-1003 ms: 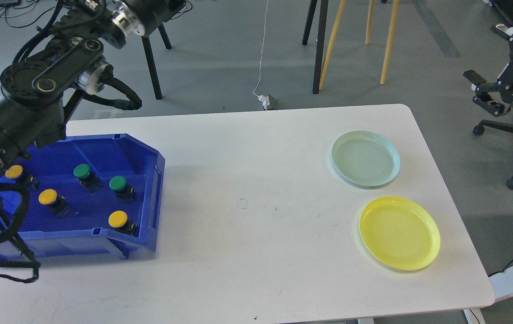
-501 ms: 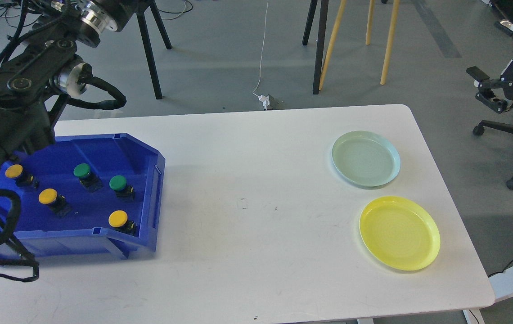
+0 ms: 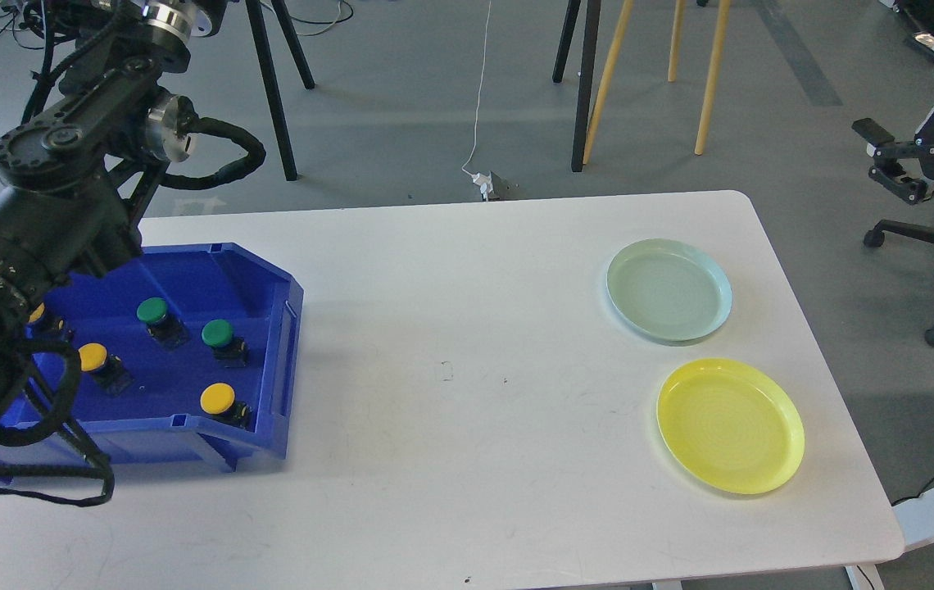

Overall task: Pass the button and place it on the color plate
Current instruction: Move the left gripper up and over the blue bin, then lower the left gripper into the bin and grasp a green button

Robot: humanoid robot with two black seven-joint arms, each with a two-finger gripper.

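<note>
Blue bin (image 3: 188, 426): sits on the left of the white table (image 3: 467, 459), open top, holding all the buttons in view.
Buttons: two green ones (image 3: 152, 310) (image 3: 217, 333) near the bin's middle, a yellow one (image 3: 216, 398) by the front wall, a second yellow (image 3: 92, 356) further left, and a third yellow (image 3: 37, 313) mostly hidden behind the arm. None is on a plate or in a hand.
Plates: pale green plate (image 3: 668, 289) and yellow plate (image 3: 730, 424) lie at the right of the table, close together, both bare.
Left arm (image 3: 49, 221): over the last second its elbow links swing back toward the bin, and the forearm now covers more of the bin's left side than half a second ago. Its far end runs out past the top edge, so the left hand is out of view and I cannot say whether it is released or clenched.
Right hand (image 3: 885, 156): hangs off the table at the far right, above the floor, fingers apart and grasping nothing; it has drifted only slightly.
Meaning for the task: the left arm is lifting its hand, not yet reaching for a first pick from the bin. The pass and the placing on the matching plate are not yet begun.
Next need: bring the left hand down over one button, clear of the bin walls.
</note>
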